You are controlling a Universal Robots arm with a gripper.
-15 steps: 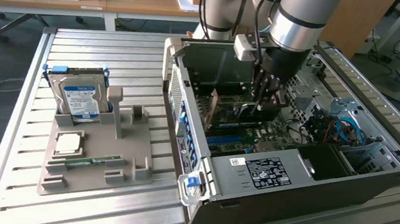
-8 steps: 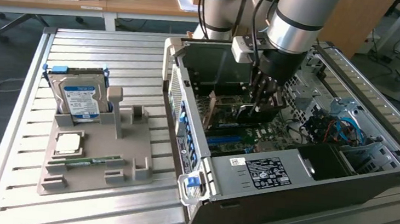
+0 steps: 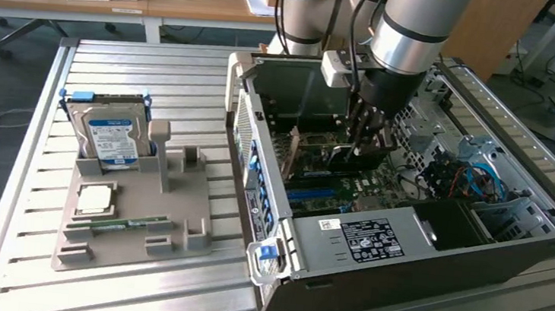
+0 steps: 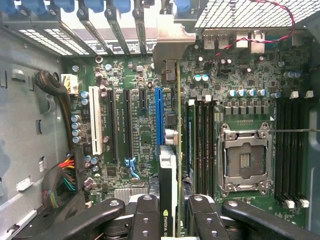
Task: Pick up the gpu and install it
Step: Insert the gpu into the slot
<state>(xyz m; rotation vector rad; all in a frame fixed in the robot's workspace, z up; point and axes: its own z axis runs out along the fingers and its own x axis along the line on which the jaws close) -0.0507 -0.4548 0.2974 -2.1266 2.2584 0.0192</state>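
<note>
Now: computer case [image 3: 377,287] at 3 o'clock of exterior view, side open; motherboard [image 4: 146,150] inside; gripper [image 4: 172,220] inside case, pinching gpu [image 4: 168,192] edge-on at its 6 o'clock; card long axis parallel to blue slot [image 4: 159,115], just beside it, seating unclear

text: NVIDIA | lettering: white | on: gpu [image 4: 166,221] black edge | view: wrist
</note>
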